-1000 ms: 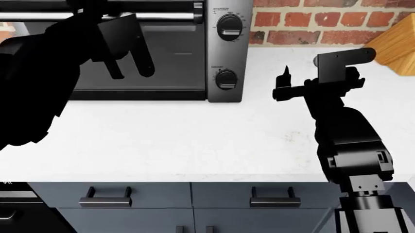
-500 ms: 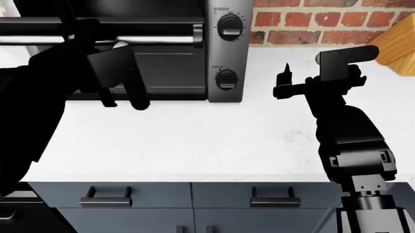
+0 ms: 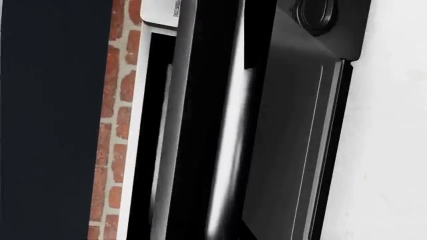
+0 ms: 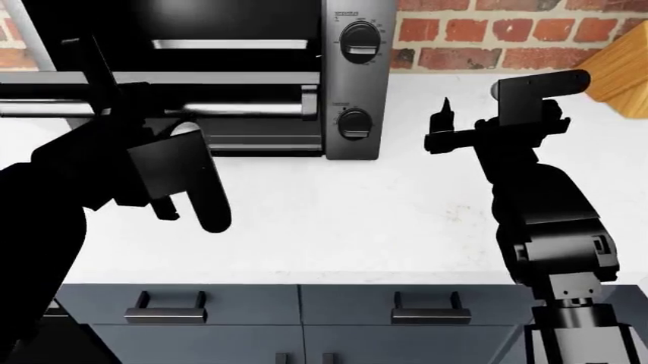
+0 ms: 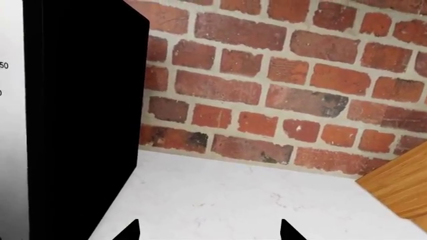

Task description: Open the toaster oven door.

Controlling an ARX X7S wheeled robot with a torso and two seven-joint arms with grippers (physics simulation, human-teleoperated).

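At upper left, the toaster oven (image 4: pixel 344 76) sits on the white desk (image 4: pixel 354 220), its door (image 4: pixel 152 95) hanging partly open. The left tool (image 4: pixel 187 208) is at the door's bar handle, pulling the door down. At right, the right tool (image 4: pixel 442 129) stands open above the desk.

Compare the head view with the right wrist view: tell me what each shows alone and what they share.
Only the head view shows the toaster oven door swung partly down, its silver bar handle, two knobs, both grippers, and the cabinet drawers. Only the right wrist view shows the right gripper fingertips close up, spread apart. Both show the brick wall, white counter and wooden block.
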